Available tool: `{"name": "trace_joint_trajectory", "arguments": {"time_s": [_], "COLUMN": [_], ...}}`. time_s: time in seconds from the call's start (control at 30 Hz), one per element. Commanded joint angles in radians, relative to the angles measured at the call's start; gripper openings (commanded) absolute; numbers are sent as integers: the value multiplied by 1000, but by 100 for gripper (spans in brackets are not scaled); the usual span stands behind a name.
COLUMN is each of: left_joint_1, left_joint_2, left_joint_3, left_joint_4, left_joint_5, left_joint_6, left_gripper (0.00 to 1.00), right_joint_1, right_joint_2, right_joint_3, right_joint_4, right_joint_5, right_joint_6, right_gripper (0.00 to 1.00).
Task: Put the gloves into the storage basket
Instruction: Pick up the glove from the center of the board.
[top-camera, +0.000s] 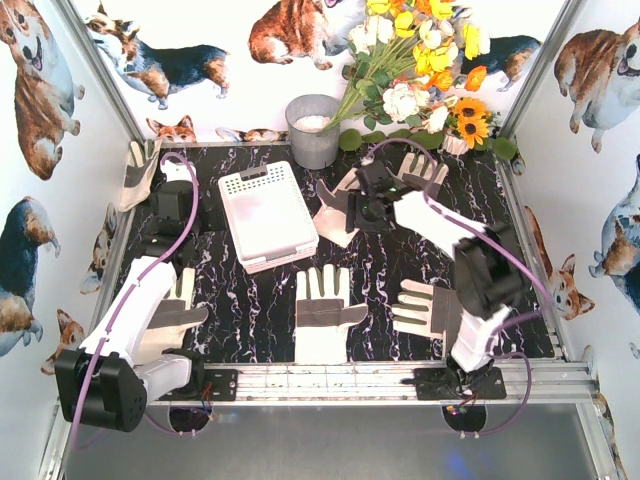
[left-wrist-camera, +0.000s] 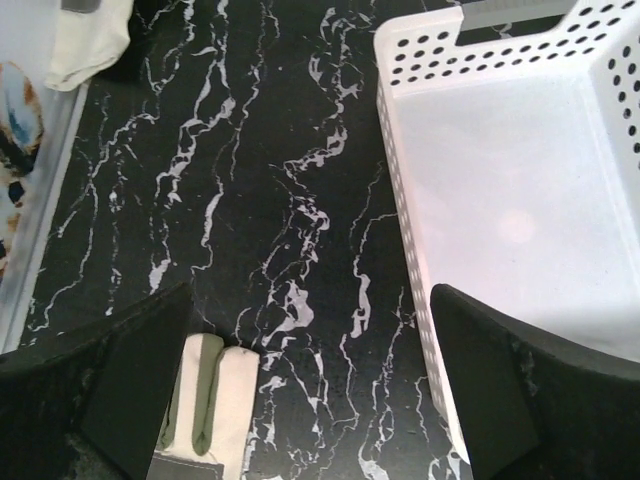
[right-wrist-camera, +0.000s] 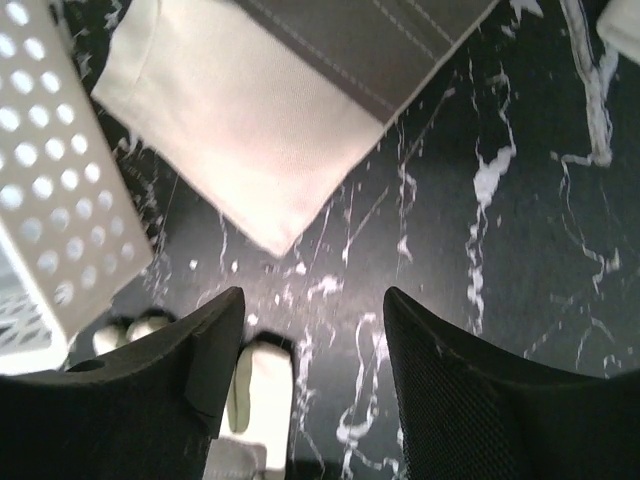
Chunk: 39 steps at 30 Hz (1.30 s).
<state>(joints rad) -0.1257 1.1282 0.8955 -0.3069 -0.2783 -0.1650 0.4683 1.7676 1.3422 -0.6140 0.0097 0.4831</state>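
The white storage basket (top-camera: 268, 215) stands empty at the back left; it also shows in the left wrist view (left-wrist-camera: 500, 200) and as a corner in the right wrist view (right-wrist-camera: 50, 190). Several gloves lie on the table: one front middle (top-camera: 325, 312), one front right (top-camera: 423, 308), one partly under my left arm (top-camera: 172, 318), one right of the basket (top-camera: 335, 212), one behind my right arm (top-camera: 422, 170). My right gripper (top-camera: 362, 207) (right-wrist-camera: 310, 300) is open and empty just above the table, beside that glove's cuff (right-wrist-camera: 250, 100). My left gripper (top-camera: 172, 225) (left-wrist-camera: 312, 295) is open and empty left of the basket.
A grey metal bucket (top-camera: 313, 130) stands behind the basket, with a bunch of flowers (top-camera: 420, 70) to its right. Another glove (top-camera: 140, 172) leans on the far left wall. Walls close in the table on three sides; a metal rail (top-camera: 330, 378) runs along the front.
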Motion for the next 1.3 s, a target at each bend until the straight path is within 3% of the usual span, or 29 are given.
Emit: {"name": "trace_joint_trajectory", "arguments": {"time_s": [0.0, 0.2, 0.47, 0.6, 0.67, 0.93, 1.13, 1.27], "left_joint_1": [12, 12, 12, 12, 12, 12, 12, 2], "left_joint_2": [-12, 44, 24, 27, 30, 36, 11, -35], "left_joint_3": [-3, 18, 8, 11, 12, 16, 10, 11], "left_joint_4": [41, 47, 62, 58, 57, 56, 70, 72], "left_joint_5": [-55, 33, 29, 26, 28, 53, 115, 213], "left_joint_6": [31, 23, 44, 49, 49, 56, 63, -23], "left_gripper": [100, 100, 100, 100, 100, 100, 100, 100], "right_joint_1": [7, 6, -39, -57, -61, -86, -86, -86], "right_joint_2": [123, 306, 444, 487, 491, 347, 157, 17], "right_joint_3": [146, 339, 447, 465, 444, 266, 198, 140], "right_joint_4": [-3, -74, -94, -136, -156, -118, -112, -114], "right_joint_5": [73, 179, 139, 148, 161, 130, 117, 84], "right_joint_6": [-72, -168, -182, -194, -202, -186, -188, -185], "right_gripper": [60, 63, 63, 51, 40, 1, 0, 0]}}
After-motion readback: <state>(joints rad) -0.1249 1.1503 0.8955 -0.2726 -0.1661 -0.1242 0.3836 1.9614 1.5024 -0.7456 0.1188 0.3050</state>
